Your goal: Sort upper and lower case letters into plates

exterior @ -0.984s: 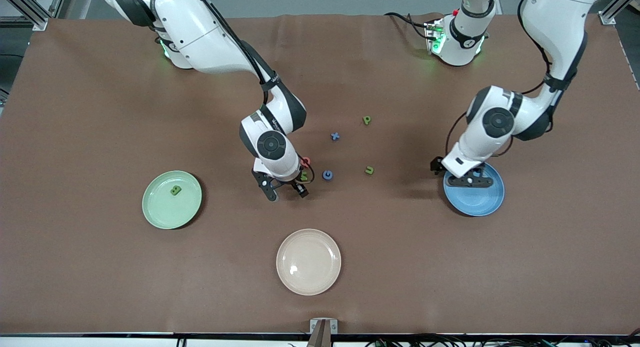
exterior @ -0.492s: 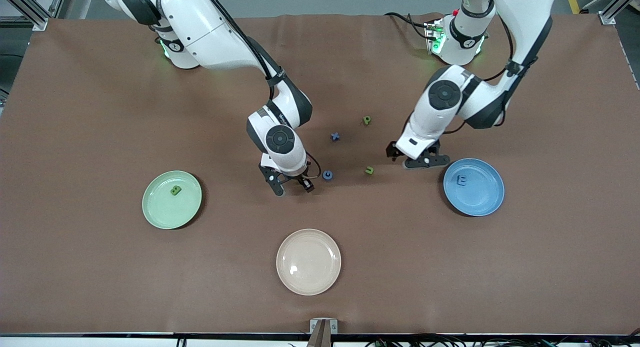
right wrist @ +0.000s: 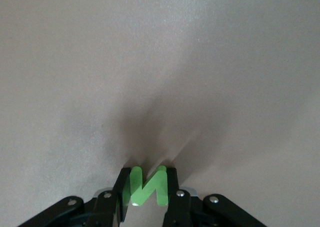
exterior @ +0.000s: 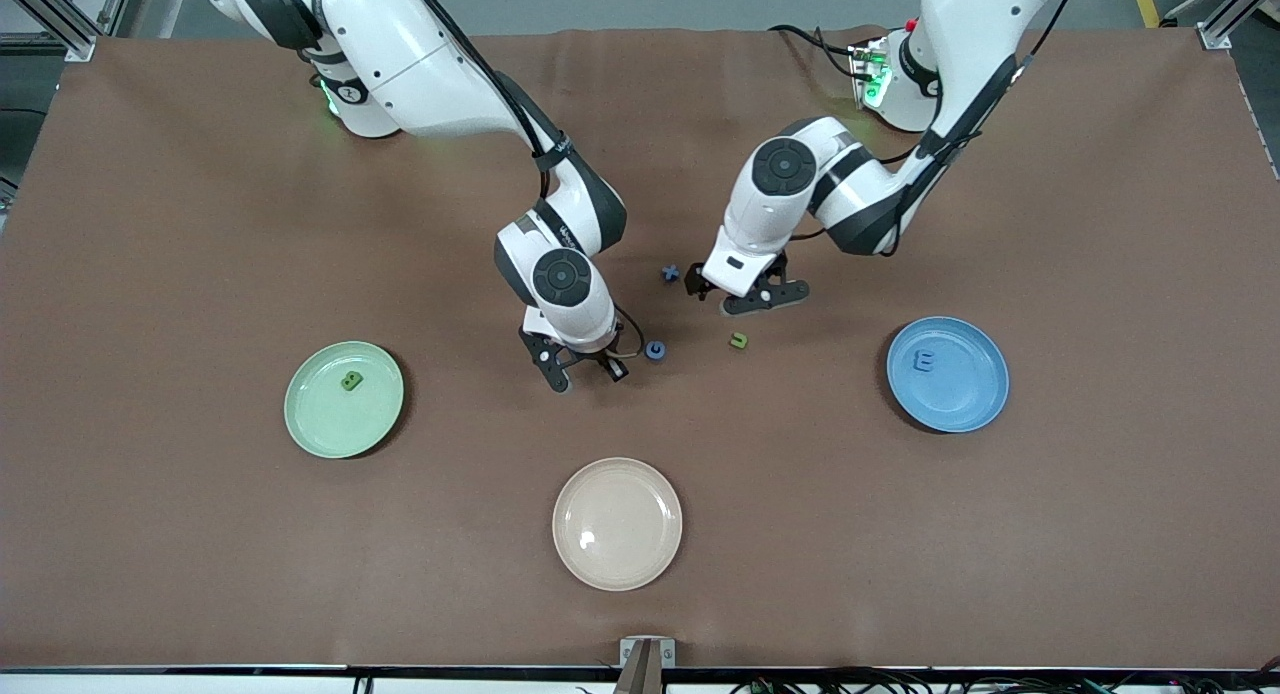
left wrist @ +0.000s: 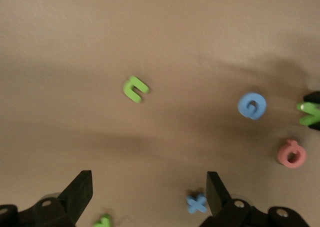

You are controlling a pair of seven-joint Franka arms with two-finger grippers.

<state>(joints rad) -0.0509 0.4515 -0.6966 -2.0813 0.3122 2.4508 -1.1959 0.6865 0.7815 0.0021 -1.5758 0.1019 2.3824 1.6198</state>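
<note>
At the bottom centre of the front view, nearest the camera, a round cream-beige plate [exterior: 617, 524] sits bare on the brown cloth-covered table [exterior: 200, 574].

Higher in the frame lie the 2 sorting plates. The round pale mint green plate [exterior: 330, 424], toward the right arm's end of the table, holds a small green block letter B [exterior: 351, 381]. The round sky blue plate [exterior: 960, 394], toward the left arm's end, holds a small blue block letter E [exterior: 925, 361].

In mid-frame the right gripper [exterior: 582, 371] hangs low over the table between the 2 plates. The right wrist view shows its fingers [right wrist: 170, 187] pressed against both sides of a bright green foam-like letter N [right wrist: 145, 189], which stands upright between them. Just beside it, toward the left arm's end, lies a blue round letter G [exterior: 655, 350]. A small green letter u [exterior: 738, 340] lies farther along the same way.

Above the u in the frame, the left gripper [exterior: 745, 296] is over bare table with its fingers spread wide and nothing between them. A blue letter x [exterior: 670, 272] lies just beside it, toward the right arm's end.

The left wrist view also catches a pink round letter [left wrist: 291, 153] near the right gripper, and the edge of another green letter [left wrist: 104, 220] at the frame's bottom, too cut off to read.
</note>
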